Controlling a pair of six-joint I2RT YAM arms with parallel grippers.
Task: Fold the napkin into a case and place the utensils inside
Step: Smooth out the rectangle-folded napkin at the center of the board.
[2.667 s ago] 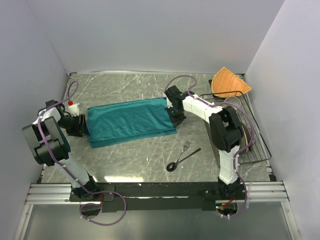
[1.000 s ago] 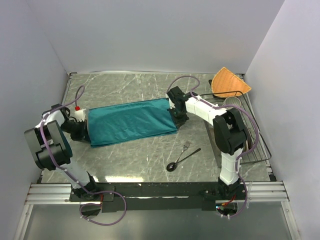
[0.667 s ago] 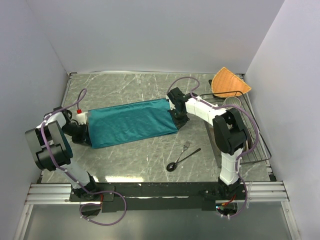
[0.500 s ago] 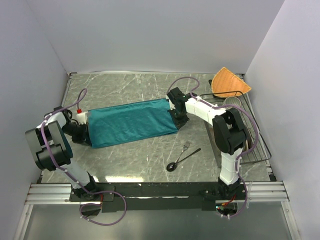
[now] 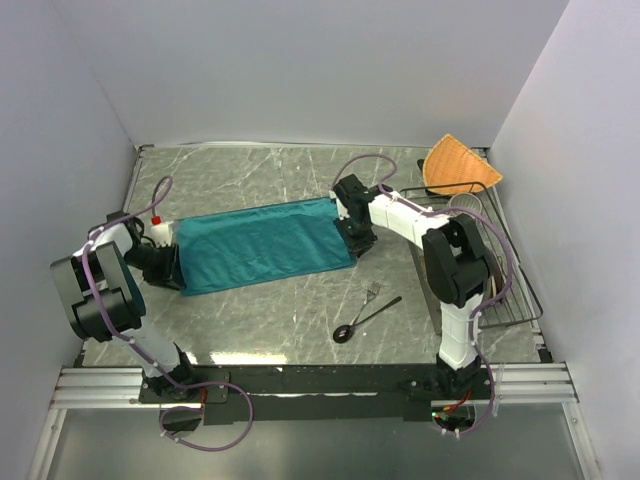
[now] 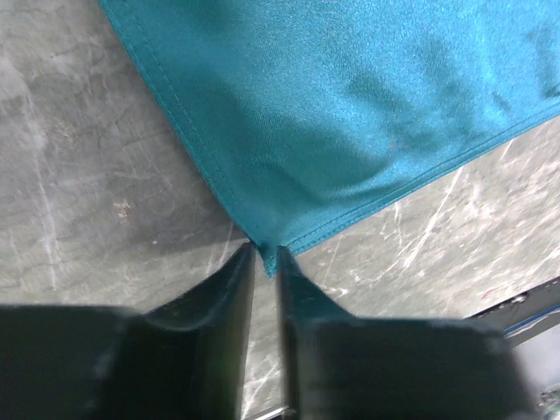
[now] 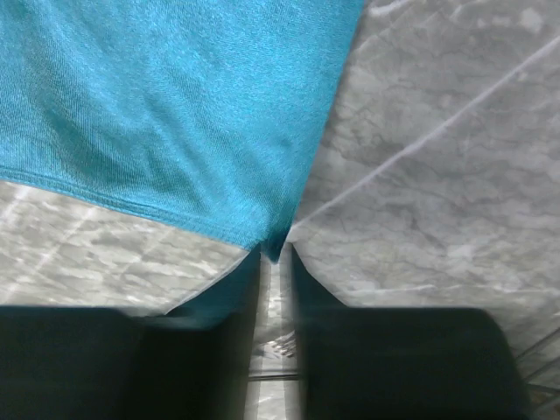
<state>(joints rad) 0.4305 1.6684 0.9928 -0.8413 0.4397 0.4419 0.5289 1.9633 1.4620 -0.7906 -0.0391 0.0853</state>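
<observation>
The teal napkin (image 5: 260, 243) lies as a long folded band across the marble table. My left gripper (image 5: 168, 268) is opening at the napkin's near left corner (image 6: 265, 254), low over the table. My right gripper (image 5: 355, 245) is starting to open at its near right corner (image 7: 274, 248). The cloth is stretched between the two. The silver fork (image 5: 372, 291) and the dark spoon (image 5: 362, 320), with its round black bowl, lie together on the table in front of the napkin's right end, apart from both grippers.
An orange woven fan-shaped cloth (image 5: 458, 165) sits at the back right. A wire rack (image 5: 497, 290) with a cup (image 5: 466, 204) and plates stands along the right edge. White walls close in the table on three sides.
The napkin's lifted near layer has been laid down, so the cloth now lies flatter and tauter. The left gripper moved slightly right and toward the front. In the last second little moved.
</observation>
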